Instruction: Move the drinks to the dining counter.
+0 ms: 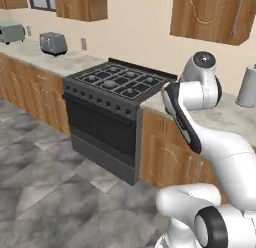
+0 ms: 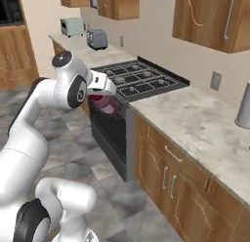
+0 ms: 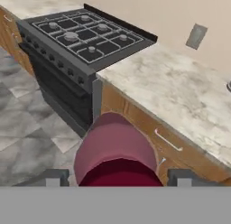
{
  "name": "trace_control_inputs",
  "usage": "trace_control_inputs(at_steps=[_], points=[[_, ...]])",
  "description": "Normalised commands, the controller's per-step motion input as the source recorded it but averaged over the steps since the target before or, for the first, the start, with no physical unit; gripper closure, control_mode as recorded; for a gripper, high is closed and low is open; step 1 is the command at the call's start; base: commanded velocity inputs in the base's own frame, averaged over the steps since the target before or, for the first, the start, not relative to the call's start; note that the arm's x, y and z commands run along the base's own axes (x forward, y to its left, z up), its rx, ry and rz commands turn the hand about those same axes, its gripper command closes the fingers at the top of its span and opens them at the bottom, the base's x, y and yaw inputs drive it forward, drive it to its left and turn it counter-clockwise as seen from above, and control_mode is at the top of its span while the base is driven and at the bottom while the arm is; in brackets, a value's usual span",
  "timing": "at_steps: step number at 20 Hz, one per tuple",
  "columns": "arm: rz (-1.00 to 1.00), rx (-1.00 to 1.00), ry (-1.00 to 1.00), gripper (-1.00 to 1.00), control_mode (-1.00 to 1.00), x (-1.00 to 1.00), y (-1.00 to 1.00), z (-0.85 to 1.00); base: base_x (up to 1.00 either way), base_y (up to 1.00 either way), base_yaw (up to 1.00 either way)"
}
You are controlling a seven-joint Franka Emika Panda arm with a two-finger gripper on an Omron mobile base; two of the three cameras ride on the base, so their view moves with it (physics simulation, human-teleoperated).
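The end effector (image 3: 116, 180) has its two fingers wide around the dark-red juice bottle (image 3: 116, 157), holding it up in front of the stove (image 3: 76, 42).

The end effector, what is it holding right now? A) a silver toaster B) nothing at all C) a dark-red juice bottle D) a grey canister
C: the hand view shows the dark-red juice bottle sitting between the two fingers of the end effector, and the right base view shows the same red bottle at the hand, in front of the stove.
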Motion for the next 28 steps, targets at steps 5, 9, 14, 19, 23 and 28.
trace_control_inputs(at_steps=[5,9,14,19,23,28], points=[[0.0,0.0,0.0,1.0,1.0,0.0,0.0,0.0,0.0,0.0,1.0],[0.0,0.0,0.0,1.0,1.0,0.0,0.0,0.0,0.0,0.0,1.0],[0.0,0.0,0.0,1.0,1.0,0.0,0.0,0.0,0.0,0.0,1.0],[0.0,0.0,0.0,1.0,1.0,0.0,0.0,0.0,0.0,0.0,1.0],[0.0,0.0,0.0,1.0,1.0,0.0,0.0,0.0,0.0,0.0,1.0],[0.0,0.0,0.0,1.0,1.0,0.0,0.0,0.0,-0.03,0.05,0.98]])
